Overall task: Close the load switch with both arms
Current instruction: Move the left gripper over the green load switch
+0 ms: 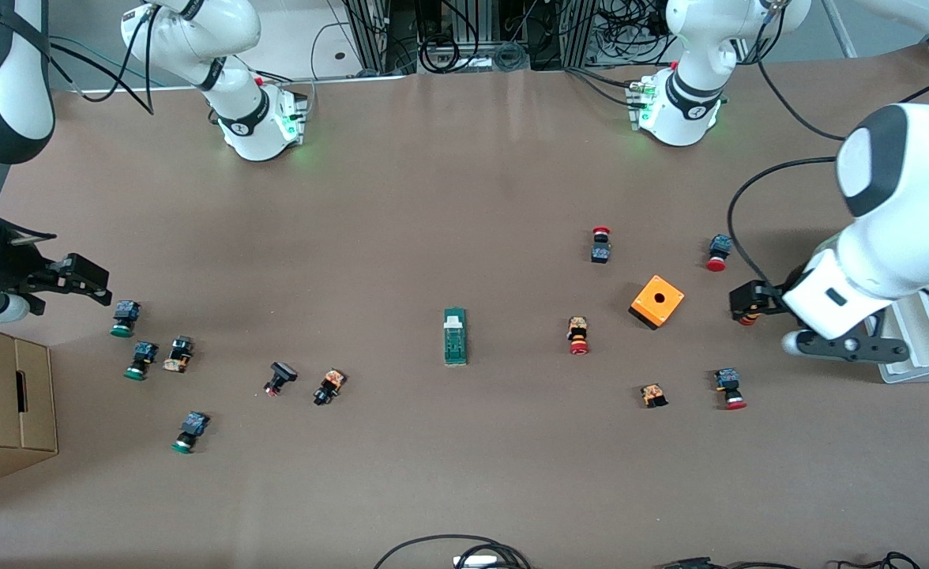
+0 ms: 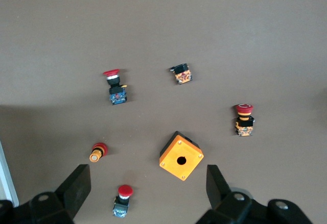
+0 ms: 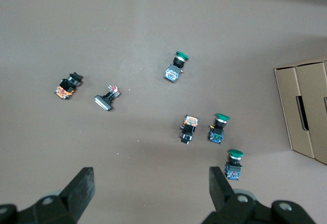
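The load switch, a narrow green block with a white tab at its end toward the robots' bases, lies flat near the middle of the table. It is in neither wrist view. My left gripper hangs open over the table beside the orange box, toward the left arm's end. In the left wrist view the left gripper holds nothing, with the orange box below it. My right gripper is open and empty over the right arm's end of the table.
Red-capped push-buttons lie scattered around the orange box. Green-capped push-buttons lie below the right gripper. A cardboard box stands at the right arm's end, a white rack at the left arm's end.
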